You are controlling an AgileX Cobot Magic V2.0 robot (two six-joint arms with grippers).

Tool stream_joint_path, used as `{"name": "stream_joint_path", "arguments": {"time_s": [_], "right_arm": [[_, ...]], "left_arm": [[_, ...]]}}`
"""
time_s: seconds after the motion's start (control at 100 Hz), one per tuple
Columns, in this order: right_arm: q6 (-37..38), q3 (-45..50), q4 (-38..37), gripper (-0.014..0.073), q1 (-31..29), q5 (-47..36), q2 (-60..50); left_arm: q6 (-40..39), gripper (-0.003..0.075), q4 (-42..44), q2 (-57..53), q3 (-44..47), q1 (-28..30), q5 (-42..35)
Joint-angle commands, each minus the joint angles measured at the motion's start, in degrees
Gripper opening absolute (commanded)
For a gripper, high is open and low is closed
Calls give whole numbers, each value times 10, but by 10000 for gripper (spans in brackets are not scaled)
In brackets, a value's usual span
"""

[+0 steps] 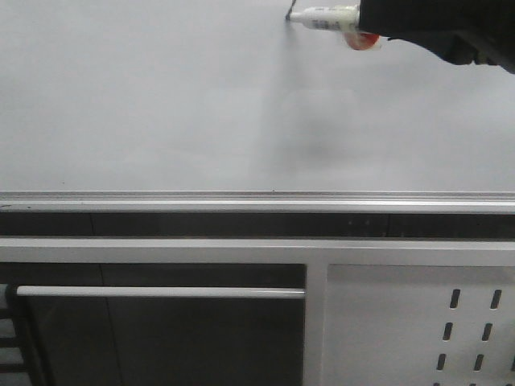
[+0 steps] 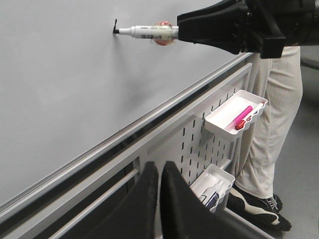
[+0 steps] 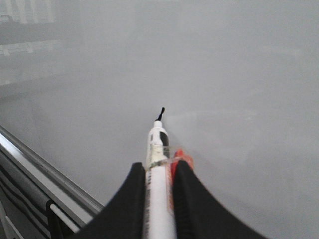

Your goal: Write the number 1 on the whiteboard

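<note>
In the front view the right pincer [image 1: 366, 20] is clamping the marker [image 1: 326, 16] just right of the middle of the whiteboard [image 1: 201, 104], its long axis pointing left.

In the left wrist view the tip is touching a short start of the number 1 [image 2: 115, 26], while the left pincer [image 2: 159, 199] is idling closed low by the rail.

In the right wrist view the stroke is lying just beyond the tip.

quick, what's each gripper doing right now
Left gripper: closed, holding nothing.
Right gripper: closed on the marker pen, its tip at the whiteboard.
</note>
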Motion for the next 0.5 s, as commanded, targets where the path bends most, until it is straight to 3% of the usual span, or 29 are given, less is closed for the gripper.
{"name": "stream_joint_path", "arguments": {"time_s": [0.0, 0.49], "right_arm": [[-8, -20, 9, -50, -4, -40, -2], [-8, -20, 9, -50, -4, -19, 49]], "left_arm": [[-5, -18, 1, -1, -15, -1, -46], [-5, -18, 1, -1, -15, -1, -47]]}}
